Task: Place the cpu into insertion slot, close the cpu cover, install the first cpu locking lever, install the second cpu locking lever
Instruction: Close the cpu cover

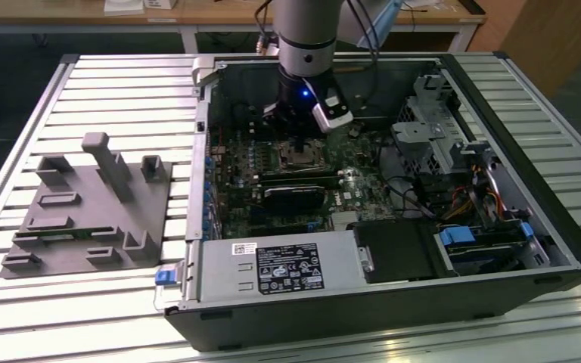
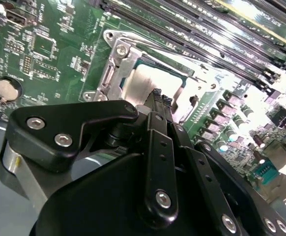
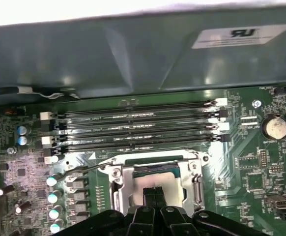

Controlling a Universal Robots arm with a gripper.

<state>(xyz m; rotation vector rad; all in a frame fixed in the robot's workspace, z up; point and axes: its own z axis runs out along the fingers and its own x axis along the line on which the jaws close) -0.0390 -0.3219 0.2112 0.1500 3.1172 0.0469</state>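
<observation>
The cpu [image 3: 155, 179] shows its pale metal face [image 2: 140, 81] inside the insertion slot [image 1: 296, 157] on the green motherboard. The cpu cover [image 3: 121, 179], a silvery frame, lies flat around it [image 2: 114, 69]. A thin metal locking lever [image 3: 86, 168] sticks out at an angle from one corner of the socket. My gripper [image 3: 155, 192] hangs just above the chip, and its two black fingertips are pressed together with nothing between them [image 2: 160, 97]. In the exterior view the gripper [image 1: 296, 134] reaches down into the open computer case.
Long black memory slots [image 3: 138, 128] run beside the socket, close to the case wall [image 3: 143, 54]. A round coin battery [image 3: 274, 126], capacitors [image 3: 54, 196], drive cages [image 1: 442, 136] and a power supply [image 1: 281, 268] surround it. A grey fixture [image 1: 88, 212] sits at the exterior view's left.
</observation>
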